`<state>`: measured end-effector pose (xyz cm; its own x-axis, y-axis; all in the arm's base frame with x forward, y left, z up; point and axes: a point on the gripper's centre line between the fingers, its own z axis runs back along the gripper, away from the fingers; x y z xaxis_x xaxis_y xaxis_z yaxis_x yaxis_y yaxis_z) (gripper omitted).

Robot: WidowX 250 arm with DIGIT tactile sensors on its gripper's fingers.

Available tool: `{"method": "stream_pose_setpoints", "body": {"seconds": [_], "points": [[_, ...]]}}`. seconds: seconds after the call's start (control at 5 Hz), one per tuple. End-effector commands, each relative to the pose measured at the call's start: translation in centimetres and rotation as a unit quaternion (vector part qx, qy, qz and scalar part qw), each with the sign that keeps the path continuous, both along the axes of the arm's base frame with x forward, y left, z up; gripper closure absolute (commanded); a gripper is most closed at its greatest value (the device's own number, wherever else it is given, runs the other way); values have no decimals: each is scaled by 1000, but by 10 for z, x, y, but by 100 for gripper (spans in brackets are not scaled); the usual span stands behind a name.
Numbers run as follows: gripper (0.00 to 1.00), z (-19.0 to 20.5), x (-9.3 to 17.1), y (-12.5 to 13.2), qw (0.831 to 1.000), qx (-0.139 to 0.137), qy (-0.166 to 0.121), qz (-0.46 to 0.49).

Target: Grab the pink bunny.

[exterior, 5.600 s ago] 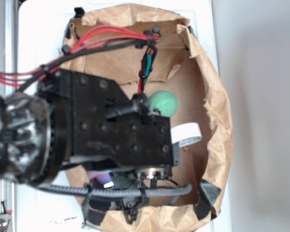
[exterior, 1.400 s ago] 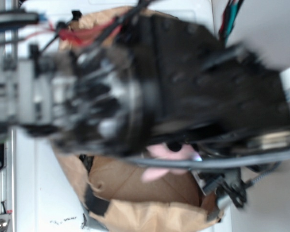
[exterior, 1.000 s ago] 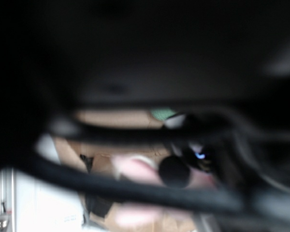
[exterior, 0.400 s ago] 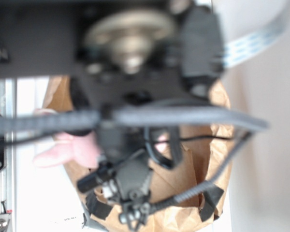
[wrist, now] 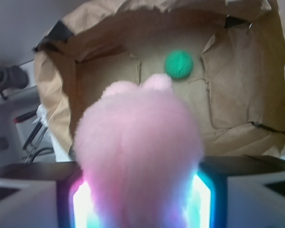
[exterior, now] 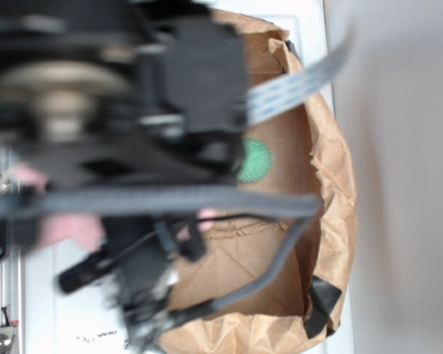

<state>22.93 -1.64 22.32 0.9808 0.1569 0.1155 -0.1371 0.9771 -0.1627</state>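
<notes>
Now the pink bunny sits clamped in the claw, its plush body filling the gap between the two lit pads in the wrist view, high above the brown paper-lined box where the green ball remains on the floor. Compared with several seconds ago, when the arm was low inside the box, it has risen and swung left. From outside, heavy blur lets me guess only a pink patch beside the arm. The grab looks done.
</notes>
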Motion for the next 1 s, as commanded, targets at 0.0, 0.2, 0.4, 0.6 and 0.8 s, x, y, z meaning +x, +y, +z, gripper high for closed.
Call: {"method": "stream_pose_setpoints", "body": {"seconds": [0.0, 0.2, 0.4, 0.6, 0.8], "points": [[100, 10, -23, 6, 999, 6, -29, -31], [100, 8, -23, 8, 999, 5, -36, -27], [100, -1, -13, 5, 998, 14, -62, -12], [100, -9, 6, -2, 996, 26, -81, 11], [100, -10, 14, -5, 996, 25, -86, 17]]}}
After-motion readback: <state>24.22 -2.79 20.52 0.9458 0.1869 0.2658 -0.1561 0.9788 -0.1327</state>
